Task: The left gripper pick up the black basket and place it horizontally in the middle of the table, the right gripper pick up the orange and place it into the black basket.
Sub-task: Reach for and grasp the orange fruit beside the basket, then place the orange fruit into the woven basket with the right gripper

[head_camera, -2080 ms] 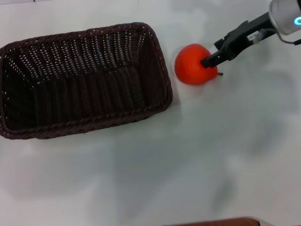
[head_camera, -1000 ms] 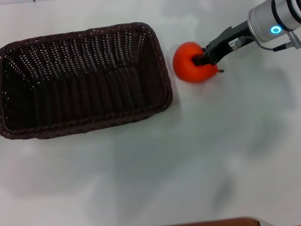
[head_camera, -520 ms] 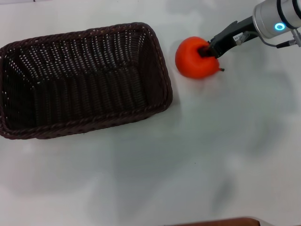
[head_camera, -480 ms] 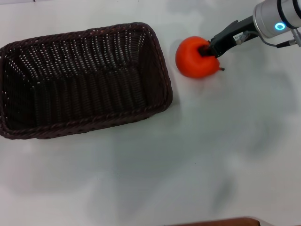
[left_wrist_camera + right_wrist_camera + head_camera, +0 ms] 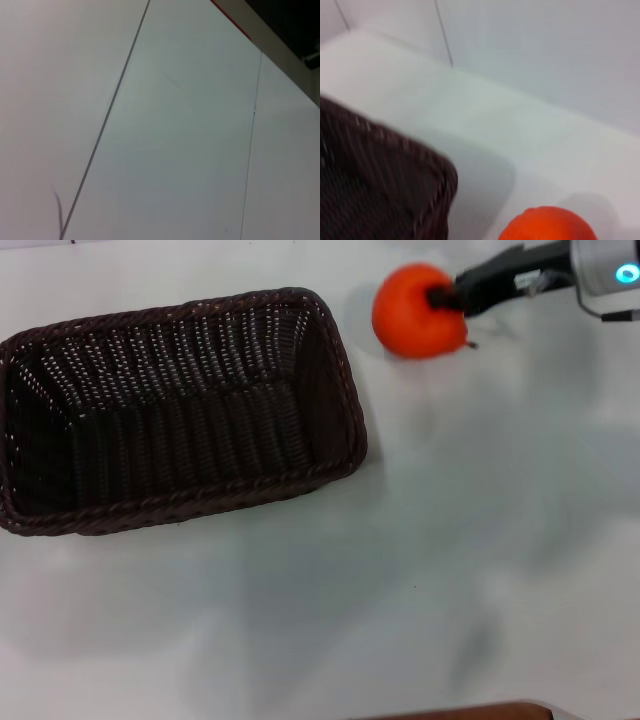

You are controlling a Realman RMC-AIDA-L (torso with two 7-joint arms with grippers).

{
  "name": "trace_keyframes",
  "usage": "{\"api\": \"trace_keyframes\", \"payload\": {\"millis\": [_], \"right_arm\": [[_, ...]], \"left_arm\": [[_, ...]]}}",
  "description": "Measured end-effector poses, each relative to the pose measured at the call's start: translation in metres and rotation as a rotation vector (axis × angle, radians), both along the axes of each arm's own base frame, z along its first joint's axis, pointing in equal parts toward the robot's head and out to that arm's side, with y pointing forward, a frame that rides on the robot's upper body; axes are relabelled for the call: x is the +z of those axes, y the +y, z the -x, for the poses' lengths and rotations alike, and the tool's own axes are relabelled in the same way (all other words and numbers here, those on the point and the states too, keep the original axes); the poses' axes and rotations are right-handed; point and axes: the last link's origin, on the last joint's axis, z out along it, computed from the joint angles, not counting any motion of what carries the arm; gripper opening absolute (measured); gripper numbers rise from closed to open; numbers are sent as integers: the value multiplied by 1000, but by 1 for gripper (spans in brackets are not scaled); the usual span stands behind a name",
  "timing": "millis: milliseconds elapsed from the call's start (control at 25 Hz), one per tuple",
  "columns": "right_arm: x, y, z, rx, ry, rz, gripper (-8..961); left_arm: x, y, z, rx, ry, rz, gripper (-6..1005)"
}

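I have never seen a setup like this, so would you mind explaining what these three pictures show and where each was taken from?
This is a two-armed robot with a claw-like gripper on each arm. The wide picture comes from a camera on its head, looking down at a plain white table. On it sits a large dark woven wicker basket, empty inside. To the basket's right, the right gripper, a black claw on a silver arm with a cyan ring light, is shut on a smooth orange-red round fruit.

The other two pictures come from cameras on the wrists. The right wrist view shows the fruit close up, with a corner of the basket beyond. The left wrist view shows only pale panels, and the left gripper itself appears nowhere.
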Motion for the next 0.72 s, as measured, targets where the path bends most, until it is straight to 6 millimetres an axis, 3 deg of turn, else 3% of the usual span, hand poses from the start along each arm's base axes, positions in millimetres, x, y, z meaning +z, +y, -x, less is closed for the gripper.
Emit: {"api": "trace_keyframes", "payload": {"millis": [200, 360, 520, 720], "right_arm": [[19, -6, 19, 93, 220, -99, 64], [19, -16, 45, 227, 421, -83, 60], [-5, -23, 72, 317, 496, 24, 59], [-53, -29, 94, 364, 443, 189, 69]], "left_arm": [[0, -1, 1, 3, -1, -1, 579], [-1, -2, 1, 5, -2, 0, 579], [-1, -2, 1, 5, -3, 0, 579], [-1, -2, 1, 3, -2, 2, 579]]}}
